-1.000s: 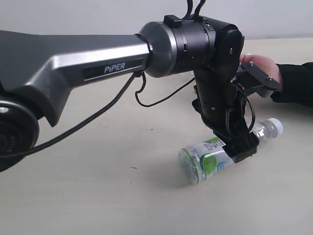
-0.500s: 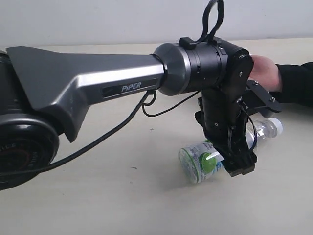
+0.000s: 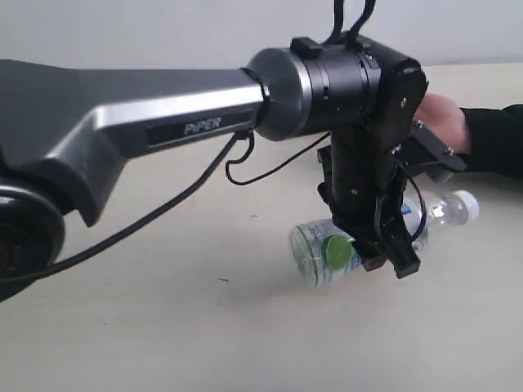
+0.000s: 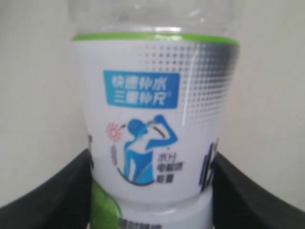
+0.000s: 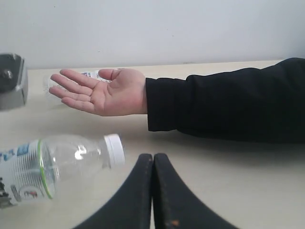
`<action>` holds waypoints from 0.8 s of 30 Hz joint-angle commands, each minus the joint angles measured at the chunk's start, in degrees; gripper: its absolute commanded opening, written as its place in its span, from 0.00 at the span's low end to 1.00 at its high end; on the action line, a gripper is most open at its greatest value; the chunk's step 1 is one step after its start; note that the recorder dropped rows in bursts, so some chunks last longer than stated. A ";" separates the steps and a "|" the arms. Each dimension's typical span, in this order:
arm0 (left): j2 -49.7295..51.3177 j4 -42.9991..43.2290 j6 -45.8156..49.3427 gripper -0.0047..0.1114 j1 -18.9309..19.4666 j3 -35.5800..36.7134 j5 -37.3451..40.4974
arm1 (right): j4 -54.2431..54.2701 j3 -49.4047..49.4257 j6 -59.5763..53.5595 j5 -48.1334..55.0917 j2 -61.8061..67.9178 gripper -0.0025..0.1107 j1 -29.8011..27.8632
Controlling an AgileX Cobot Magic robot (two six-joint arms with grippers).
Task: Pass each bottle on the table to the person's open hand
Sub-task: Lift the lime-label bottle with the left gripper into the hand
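Left gripper is down on the green-and-white bottle, which is on its side just off the surface. Base of the bottle faces the exterior camera and its white cap points away to the right. In the left wrist view both black fingers sit against the label, one on each side, so the gripper is clamped on the bottle's body. Label has a green rim, a blue text box and a blue drinking figure. The bottle is just off the surface, not resting on it; a shadow lies right under it.

Person's open hand is palm up with fingers spread, just above the surface and beyond the bottle's cap end. A black sleeve covers the forearm. In the exterior view the hand is half hidden behind the left arm's wrist. Bottle and hand are apart, not touching.

Right gripper has its fingers pressed together with nothing between them, low over the surface near the cap end of the bottle.

A second clear bottle lies on the surface behind the hand, mostly hidden by the fingers, with only a bit of white-blue label showing.
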 commanded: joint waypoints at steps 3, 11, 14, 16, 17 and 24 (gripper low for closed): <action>-10.00 0.20 -11.36 0.04 0.22 -0.27 -10.80 | -0.13 0.29 -0.02 -0.33 -0.34 0.03 -0.20; -8.61 -14.61 -34.38 0.04 5.76 -0.27 -31.52 | -0.13 0.29 -0.02 -0.33 -0.34 0.03 -0.23; -5.69 -29.87 -33.76 0.04 7.43 -0.27 -36.22 | -0.13 0.29 -0.02 -0.33 -0.34 0.03 -0.23; -4.31 -32.18 -33.65 0.04 7.43 -0.27 -36.84 | -0.13 0.29 -0.02 -0.33 -0.34 0.03 -0.23; -2.94 -34.36 -33.53 0.04 7.43 -0.27 -36.95 | -0.13 0.29 -0.02 -0.33 -0.34 0.03 -0.23; 1.00 -38.84 -33.53 0.04 7.67 -0.27 -37.24 | -0.13 0.29 -0.02 -0.33 -0.34 0.03 -0.23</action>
